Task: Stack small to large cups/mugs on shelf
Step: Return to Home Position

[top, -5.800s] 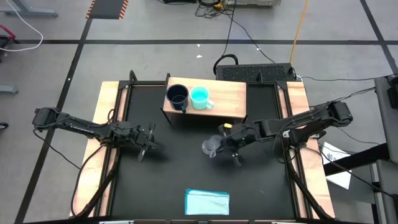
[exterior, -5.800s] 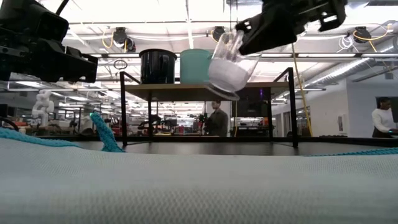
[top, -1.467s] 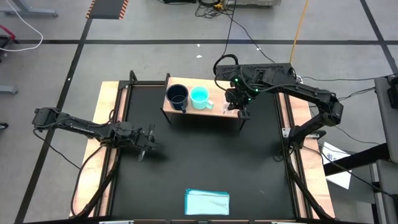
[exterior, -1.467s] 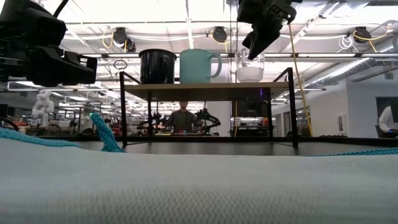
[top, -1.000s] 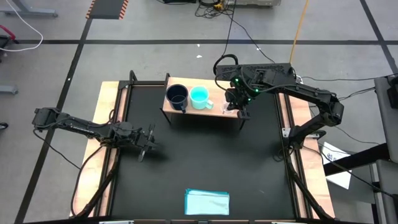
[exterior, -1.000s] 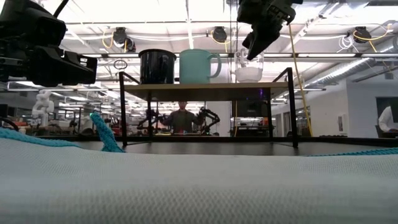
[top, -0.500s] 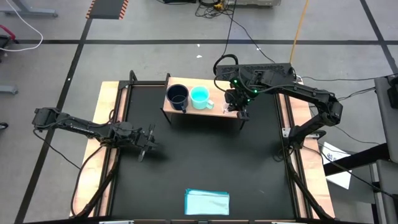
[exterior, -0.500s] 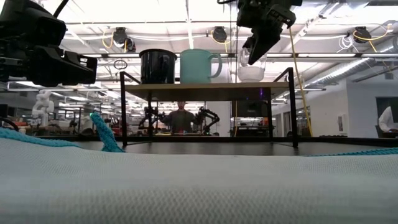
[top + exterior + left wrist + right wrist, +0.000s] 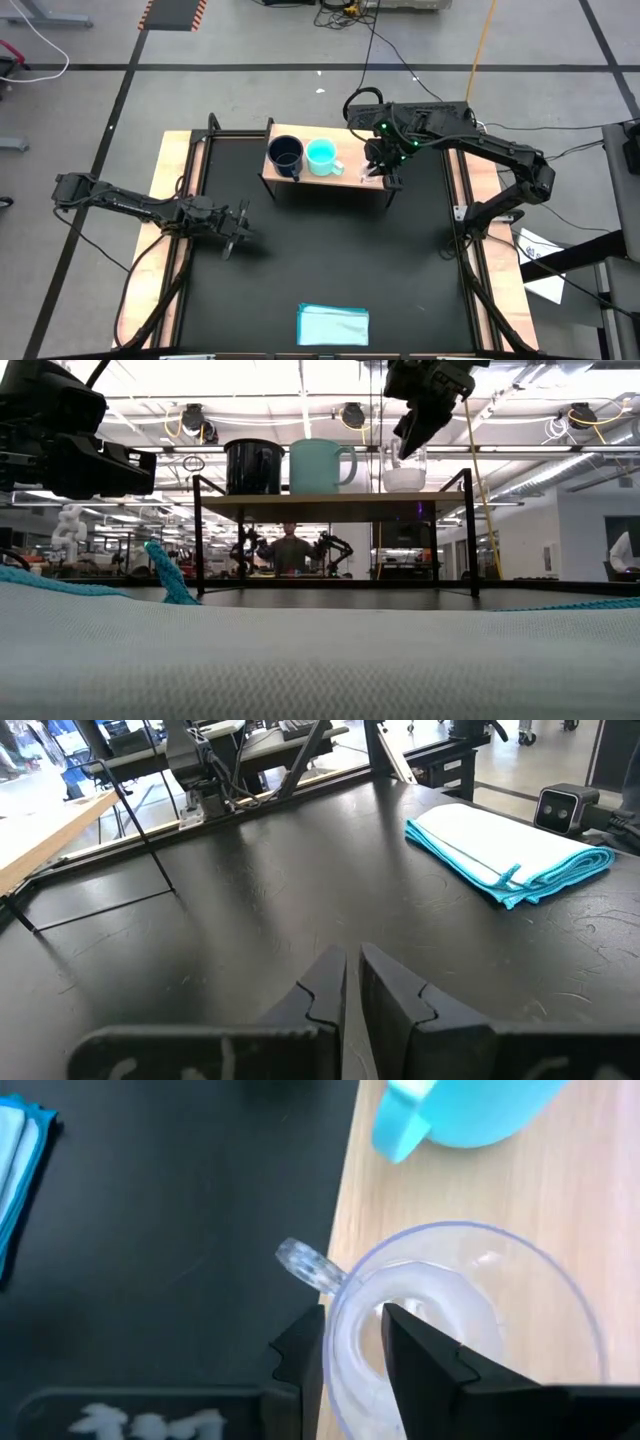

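The glass cup (image 9: pixel 405 477) stands upright at the right end of the shelf (image 9: pixel 352 148), its handle toward the bench front. Beside it in a row are the turquoise mug (image 9: pixel 321 156) in the middle and the navy mug (image 9: pixel 285 154) at the left end. The right claw (image 9: pixel 352 1316) hangs over the glass cup, its fingers slightly apart astride the rim by the handle. The left claw (image 9: pixel 352 952), fingers together, hovers low over the left side of the black bench (image 9: pixel 330 260). A folded blue cloth (image 9: pixel 332 325) lies near the front edge.
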